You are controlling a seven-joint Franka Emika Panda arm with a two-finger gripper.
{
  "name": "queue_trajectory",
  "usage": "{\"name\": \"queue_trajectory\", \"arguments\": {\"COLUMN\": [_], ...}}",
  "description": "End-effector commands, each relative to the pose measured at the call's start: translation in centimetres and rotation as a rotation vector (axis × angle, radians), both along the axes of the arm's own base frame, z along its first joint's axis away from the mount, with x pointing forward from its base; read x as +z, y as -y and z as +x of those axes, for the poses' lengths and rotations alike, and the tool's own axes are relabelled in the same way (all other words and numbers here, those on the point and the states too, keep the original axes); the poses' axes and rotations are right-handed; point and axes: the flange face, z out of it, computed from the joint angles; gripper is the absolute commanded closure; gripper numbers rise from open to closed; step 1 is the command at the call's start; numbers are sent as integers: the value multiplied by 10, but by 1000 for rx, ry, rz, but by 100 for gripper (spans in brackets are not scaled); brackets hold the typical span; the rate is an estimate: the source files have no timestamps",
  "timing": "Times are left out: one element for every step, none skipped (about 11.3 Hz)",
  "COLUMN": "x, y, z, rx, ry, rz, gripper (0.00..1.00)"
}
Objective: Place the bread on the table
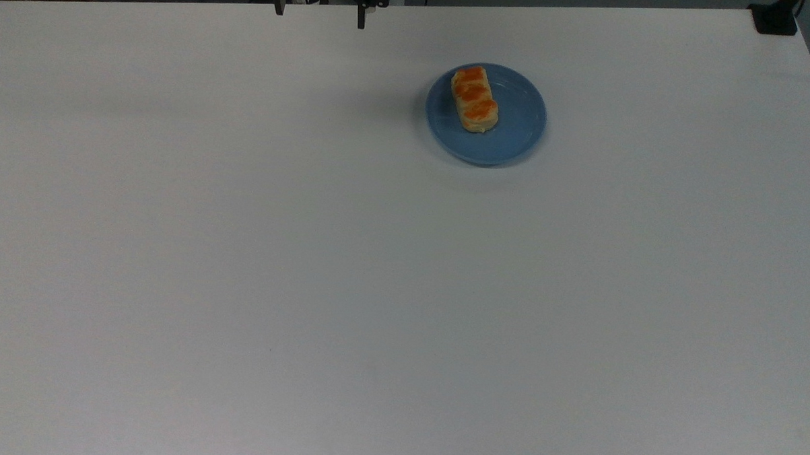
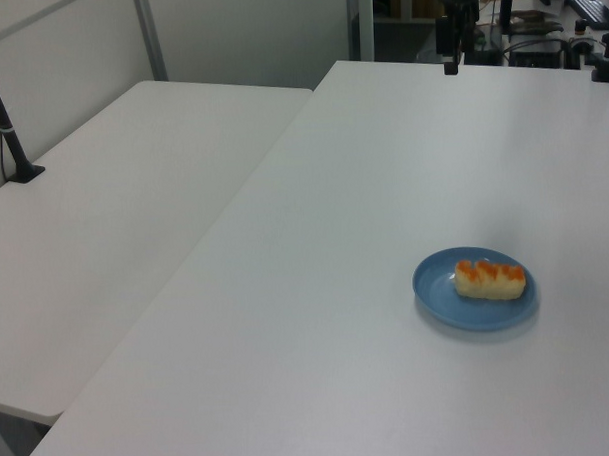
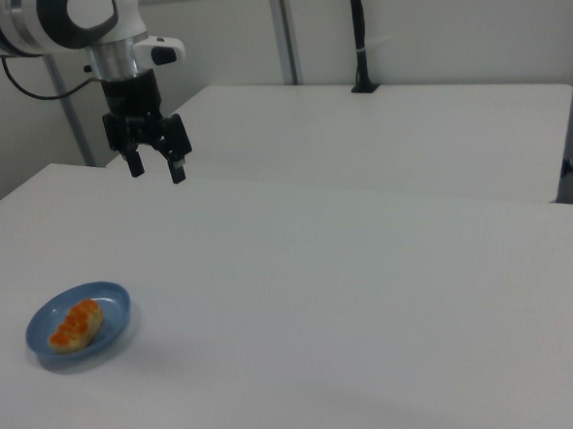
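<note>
The bread (image 1: 474,99) lies on the blue plate (image 1: 516,130), toward the rim on the top view's left and far side, its long axis running near to far there and tilted slightly. The end effector (image 3: 154,166) hangs well apart over the table (image 1: 242,249), fingers spread and empty. A grasp along the length could likely slip off the glossy lumps; closing across the short width seems safer. Coming down off-centre might tip or drag the plate.

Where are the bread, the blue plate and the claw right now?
small oblong pale-tan bread (image 1: 474,98), top view, its orange-brown top.
round blue plate (image 1: 516,134), top view, bare surface beside the bread.
open black two-finger claw (image 3: 157,168), right view, midway between its fingertips.
</note>
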Motion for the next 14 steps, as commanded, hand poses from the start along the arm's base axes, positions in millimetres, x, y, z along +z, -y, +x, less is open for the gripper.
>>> {"name": "queue_trajectory", "arguments": {"x": [7, 7, 7, 7, 7, 7, 8, 9, 9, 8, 9, 8, 8, 8], "y": [14, 16, 17, 18, 18, 18, 19, 22, 24, 23, 23, 23, 21, 21], "z": [-4, -4, -4, -4, -4, -4, -4, -4, -4, -4, -4, -4, -4, -4], "rx": [3, 4, 3, 1, 1, 1, 0, -6, -9, -8, -8, -5, -3, -3], "ry": [-2, -2, -2, -2, -2, -2, 0, 1, 1, 0, 1, 0, 0, 0], "rz": [11, 11, 10, 8, 6, 6, 6, 6, 9, 7, 6, 2, 0, 6], "gripper": [0, 0, 0, 0, 0, 0, 0, 0, 0, 0, 0, 0, 0, 0]}}
